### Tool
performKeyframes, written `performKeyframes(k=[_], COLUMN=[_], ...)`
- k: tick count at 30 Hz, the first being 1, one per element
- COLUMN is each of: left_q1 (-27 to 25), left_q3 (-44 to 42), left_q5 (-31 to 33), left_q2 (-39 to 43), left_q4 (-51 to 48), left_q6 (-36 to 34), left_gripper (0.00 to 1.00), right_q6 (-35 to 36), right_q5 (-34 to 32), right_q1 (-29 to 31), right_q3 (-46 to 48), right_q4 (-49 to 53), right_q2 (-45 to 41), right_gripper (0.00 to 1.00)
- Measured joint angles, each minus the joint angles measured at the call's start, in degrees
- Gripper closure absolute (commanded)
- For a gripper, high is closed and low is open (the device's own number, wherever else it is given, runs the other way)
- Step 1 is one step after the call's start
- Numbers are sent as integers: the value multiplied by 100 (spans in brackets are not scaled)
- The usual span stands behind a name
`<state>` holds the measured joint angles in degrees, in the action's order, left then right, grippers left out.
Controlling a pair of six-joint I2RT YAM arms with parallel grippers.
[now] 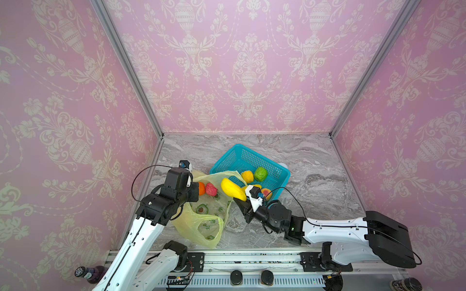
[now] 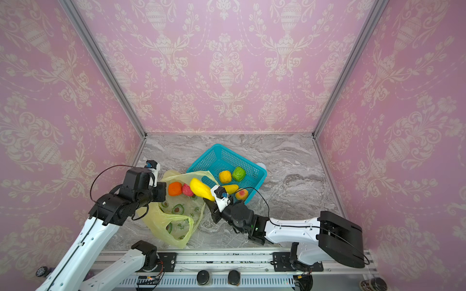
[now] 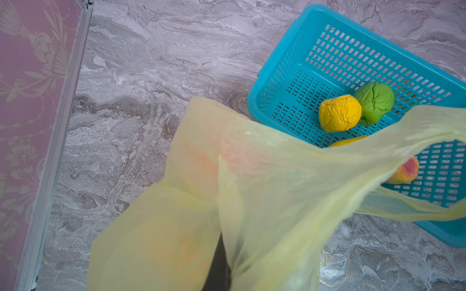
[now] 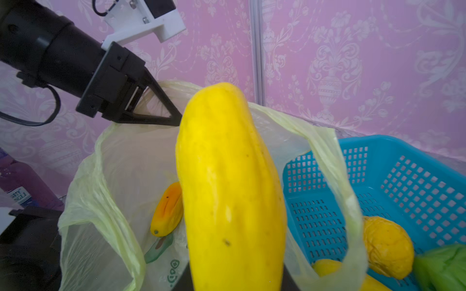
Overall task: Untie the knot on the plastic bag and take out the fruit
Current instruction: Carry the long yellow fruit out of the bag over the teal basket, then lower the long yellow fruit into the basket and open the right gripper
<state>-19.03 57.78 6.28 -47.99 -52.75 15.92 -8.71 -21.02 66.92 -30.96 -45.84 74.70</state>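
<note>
Beside the basket [image 1: 224,158], right fingers [image 1: 240,205] grip yellow fruit [image 1: 233,189]; left fingers [image 4: 151,121] pinch plastic bag [image 1: 201,226].

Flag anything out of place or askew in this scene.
One handle loop of the plastic bag lies over the rim of the teal basket, near fruit already inside, so it could snag. The basket sits skewed to the edges of the table. Nothing looks spilled or damaged.

Lab booth: wallpapered panels [image 1: 247,63], aluminium frame [image 1: 126,63], marble tabletop [image 1: 315,176].

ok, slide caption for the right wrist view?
Gripped long yellow fruit over the open plastic bag, left gripper pinching its rim; teal basket alongside.
</note>
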Motion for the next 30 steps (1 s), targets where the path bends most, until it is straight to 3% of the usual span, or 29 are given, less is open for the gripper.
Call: performKeyframes(k=[6, 14, 21, 30], left_q1=[0, 0, 0, 0], left_q3=[0, -2, -9, -9], left_q5=[0, 0, 0, 0], left_q2=[0, 0, 0, 0], left_q4=[0, 0, 0, 0], left_q6=[0, 0, 0, 0], left_gripper=[100, 100, 100, 100], right_q6=[-87, -1075, -1672, -1816], right_q5=[-474, -457, 52, 654], right_q1=[-813, -2175, -2634, -2693], right_q3=[376, 479, -439, -2098], right_q4=[330, 1255, 2404, 3569], right_q2=[-723, -997, 251, 2020], right_gripper=[87, 89, 90, 90])
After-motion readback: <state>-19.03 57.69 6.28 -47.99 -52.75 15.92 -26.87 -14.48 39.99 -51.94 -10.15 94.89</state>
